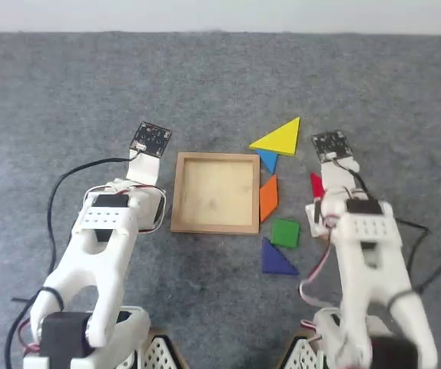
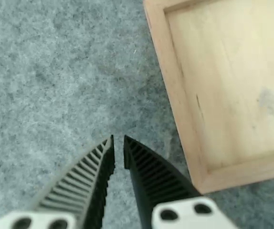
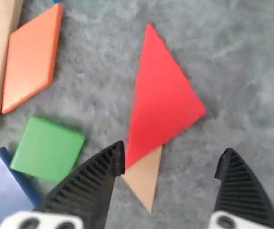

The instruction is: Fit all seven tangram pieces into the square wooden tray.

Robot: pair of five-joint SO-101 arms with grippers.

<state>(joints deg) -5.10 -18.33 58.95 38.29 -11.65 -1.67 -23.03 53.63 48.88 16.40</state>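
Tray (image 1: 216,157) at centre of the high view, bare inside, no piece fitted yet. Six pieces strewn to its right: yellow triangle (image 1: 280,137) uppermost, light blue triangle (image 1: 267,160) below it at the tray's upper right corner, orange parallelogram (image 1: 268,197) just beside the right rim, green square (image 1: 285,232) and dark blue triangle (image 1: 276,260) lower down, red triangle (image 1: 316,184) farther right, half hidden by an arm (image 1: 363,231). Right claw (image 3: 173,152) spread wide above the red triangle, with a tan triangle (image 3: 144,179) touching that piece's corner, perhaps tucked under it. Left claw (image 2: 118,140) pressed nearly together, holding nothing, over carpet (image 2: 56,71) just beside the tray's left rim. Likely trouble: closing on the red piece and catching the tan one too, dragging both. Thin flat pieces hard to pinch off soft pile, so liable to slip or tilt. One finger near the red edge, so apt to shove it sideways on descent, or to nudge the green square close by. Underneath, grey short-pile carpet over the whole table. Along the top edge of the high view, a pale strip of wall (image 1: 220,14).
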